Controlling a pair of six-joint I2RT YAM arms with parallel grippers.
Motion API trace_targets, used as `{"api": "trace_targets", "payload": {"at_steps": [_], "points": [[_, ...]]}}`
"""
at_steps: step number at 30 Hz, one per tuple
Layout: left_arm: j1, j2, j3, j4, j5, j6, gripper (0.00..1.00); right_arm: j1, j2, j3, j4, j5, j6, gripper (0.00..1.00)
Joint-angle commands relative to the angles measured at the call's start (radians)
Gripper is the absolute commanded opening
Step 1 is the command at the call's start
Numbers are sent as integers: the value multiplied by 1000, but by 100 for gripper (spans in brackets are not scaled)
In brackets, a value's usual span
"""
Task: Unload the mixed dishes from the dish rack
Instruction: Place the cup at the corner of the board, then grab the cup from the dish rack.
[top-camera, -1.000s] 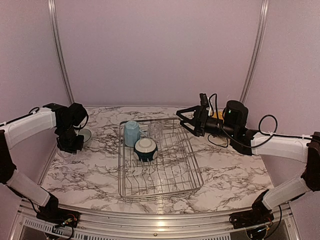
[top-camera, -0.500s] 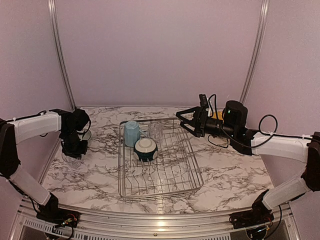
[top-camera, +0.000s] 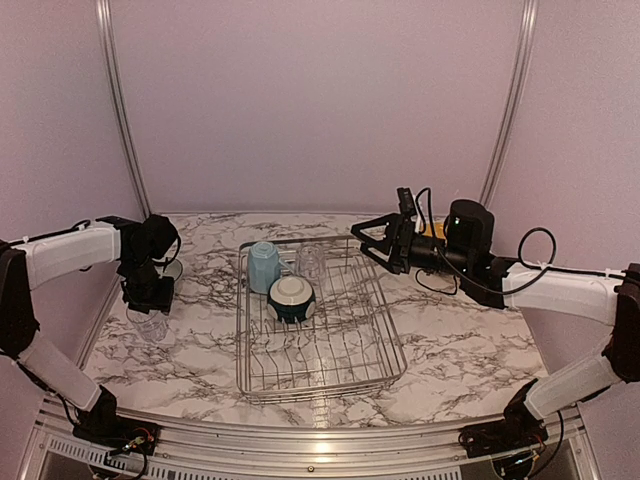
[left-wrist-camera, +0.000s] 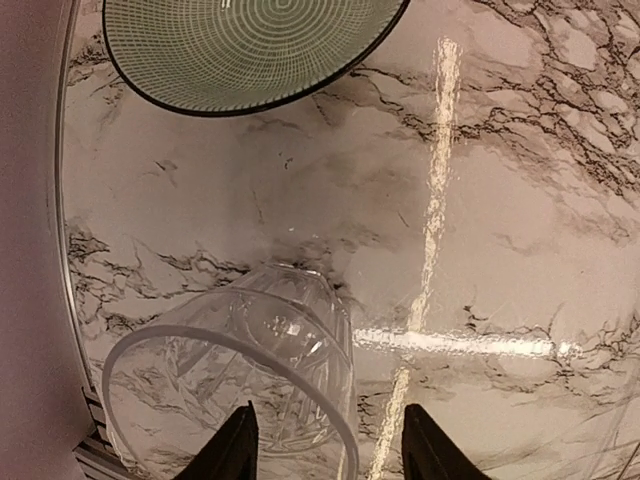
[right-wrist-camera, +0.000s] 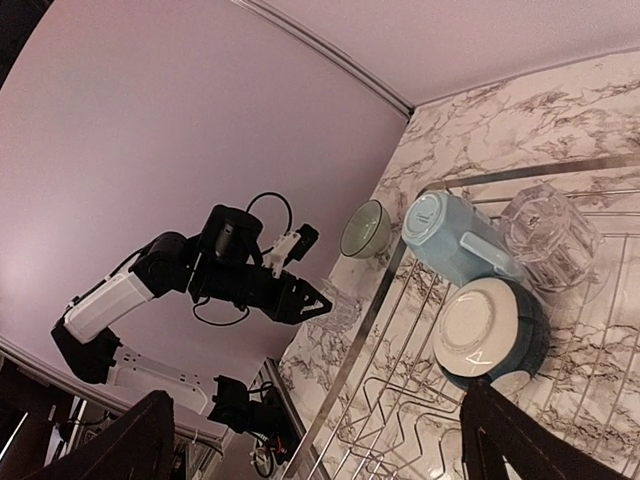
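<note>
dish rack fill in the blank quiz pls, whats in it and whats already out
The dish rack holds ___ dishes: a light blue mug, a clear glass and a teal-and-white bowl.
The grey-green bowl sits ___ the rack, on the table.
The right gripper is open and holds ___.
The left gripper hangs over a second clear glass, which stands ___, rim up.
Missing words: three; outside; nothing; upright.
</note>
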Motion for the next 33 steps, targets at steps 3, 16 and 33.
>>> {"api": "trace_targets", "payload": {"at_steps": [3,16,33], "points": [[3,-135,128,-69,-6,10,55,-5,16,48,-33,7,-29,96],[-26,-494,136,278,419,-48,84,44,112,154,-184,71,-140,96],[-30,-702,-88,624,662,-228,99,136,478,617,-706,479,-484,99]]}}
